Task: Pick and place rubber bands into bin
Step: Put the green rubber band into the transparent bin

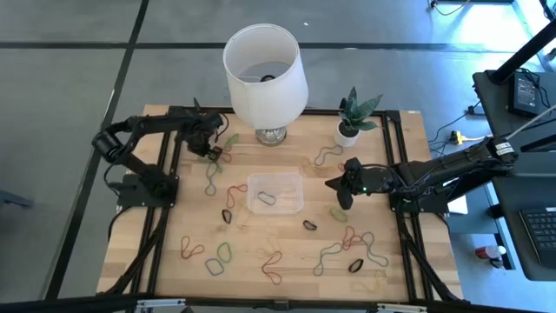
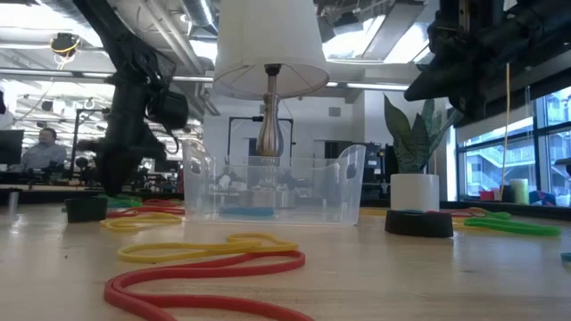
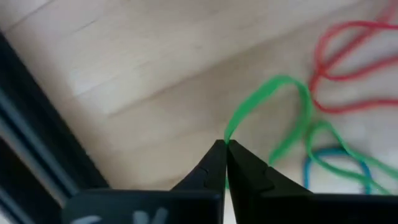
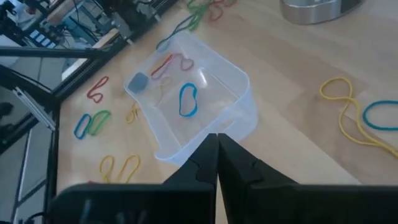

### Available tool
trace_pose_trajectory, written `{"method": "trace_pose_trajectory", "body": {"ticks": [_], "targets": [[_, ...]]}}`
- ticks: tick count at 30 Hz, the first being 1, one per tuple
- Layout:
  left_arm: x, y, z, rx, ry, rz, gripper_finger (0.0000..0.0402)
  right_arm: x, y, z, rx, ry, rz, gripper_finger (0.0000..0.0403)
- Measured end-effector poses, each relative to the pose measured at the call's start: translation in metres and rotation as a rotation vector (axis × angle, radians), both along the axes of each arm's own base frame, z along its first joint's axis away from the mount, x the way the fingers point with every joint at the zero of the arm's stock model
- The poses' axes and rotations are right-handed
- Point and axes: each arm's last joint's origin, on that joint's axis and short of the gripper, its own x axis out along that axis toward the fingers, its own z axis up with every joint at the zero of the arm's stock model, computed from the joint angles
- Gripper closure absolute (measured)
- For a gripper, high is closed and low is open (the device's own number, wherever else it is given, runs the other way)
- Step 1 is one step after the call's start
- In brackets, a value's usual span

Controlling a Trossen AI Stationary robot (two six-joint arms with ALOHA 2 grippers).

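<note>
One green rubber band (image 3: 273, 118) sits pinched at its end in my left tool (image 3: 225, 149), near the surface's back-left. I reckon the bin (image 1: 295, 205) lies rightward, toward centre; my right tool (image 4: 216, 144), pressed together, hovers just beside it.

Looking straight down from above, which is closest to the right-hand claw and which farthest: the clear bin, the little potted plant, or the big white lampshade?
From the right gripper in the high view:
1. Potted plant, just beyond it toward the table's back edge.
2. Clear bin, to its side at the table's middle.
3. White lampshade, farthest, at the back centre.
Plant and bin are nearly tied.
</note>
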Motion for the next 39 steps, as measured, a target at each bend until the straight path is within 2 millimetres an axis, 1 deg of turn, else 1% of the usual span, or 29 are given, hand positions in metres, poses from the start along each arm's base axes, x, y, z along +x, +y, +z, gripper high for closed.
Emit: {"method": "trace_pose_trajectory", "body": {"ticks": [5,10,13,17,20,24,28,31,35,39], "targets": [[-0.008,-0.02,0.024,0.0,0.008,0.015,0.0399,-0.001,0.0,-0.002,-0.01,0.027,0.002,0.0391],[-0.009,-0.051,0.047,0.007,-0.052,0.065,0.0399,-0.007,-0.002,-0.011,-0.033,0.134,0.003,0.0391],[-0.003,-0.071,0.062,0.011,-0.104,0.084,0.0399,-0.011,-0.002,-0.016,-0.048,0.201,0.004,0.0391],[0.016,-0.092,0.089,0.06,-0.199,0.091,0.04,-0.017,-0.004,-0.021,-0.066,0.283,0.004,0.0391],[0.037,-0.107,0.112,0.122,-0.272,0.072,0.04,-0.02,-0.004,-0.024,-0.076,0.33,0.004,0.0391],[0.07,-0.127,0.138,0.182,-0.338,0.009,0.04,-0.023,-0.005,-0.027,-0.095,0.375,0.013,0.0391],[0.111,-0.146,0.154,0.225,-0.363,-0.088,0.04,-0.024,-0.005,-0.027,-0.112,0.381,0.026,0.0391],[0.145,-0.158,0.161,0.255,-0.372,-0.176,0.04,-0.024,-0.005,-0.027,-0.127,0.386,0.038,0.0391],[0.187,-0.171,0.163,0.285,-0.373,-0.293,0.04,-0.024,-0.005,-0.027,-0.129,0.391,0.04,0.0391],[0.222,-0.176,0.16,0.294,-0.37,-0.386,0.04,-0.024,-0.005,-0.027,-0.11,0.393,0.052,0.0391]]}}
